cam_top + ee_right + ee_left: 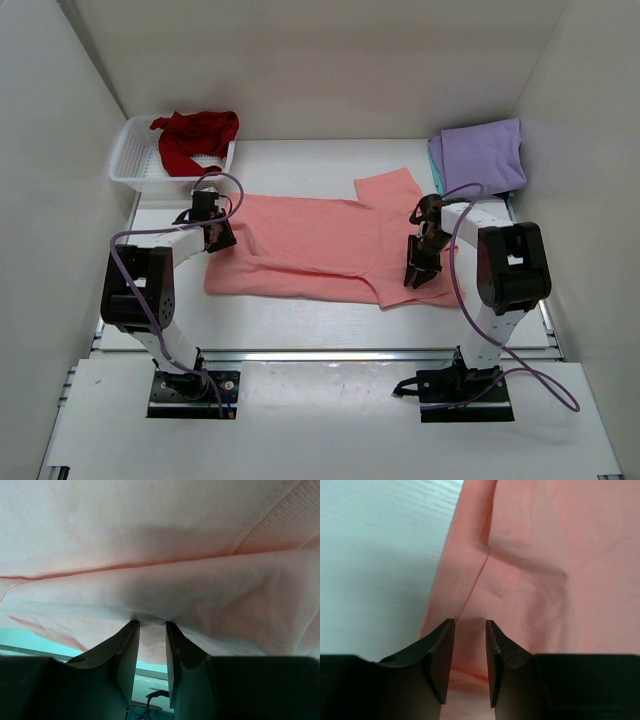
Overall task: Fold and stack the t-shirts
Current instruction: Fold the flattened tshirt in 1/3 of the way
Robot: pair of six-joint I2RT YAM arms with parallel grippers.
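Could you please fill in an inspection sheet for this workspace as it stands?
Surface: white table, partly covered.
Job's things: salmon-pink t-shirt spread centre; dark red t-shirt in the white basket; lavender t-shirt atop a teal t-shirt.
Clutter: nothing seen.
End effectors: right end effector part open on the salmon-pink t-shirt; left end effector astride its edge, grip unclear.
Cables: purple cables along both arms.
Surroundings: white walls, three sides.

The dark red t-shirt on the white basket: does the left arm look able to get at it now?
Probably yes. The dark red t-shirt lies uncovered on the basket, nothing between it and the left gripper, whose jaws first must leave the salmon-pink t-shirt.
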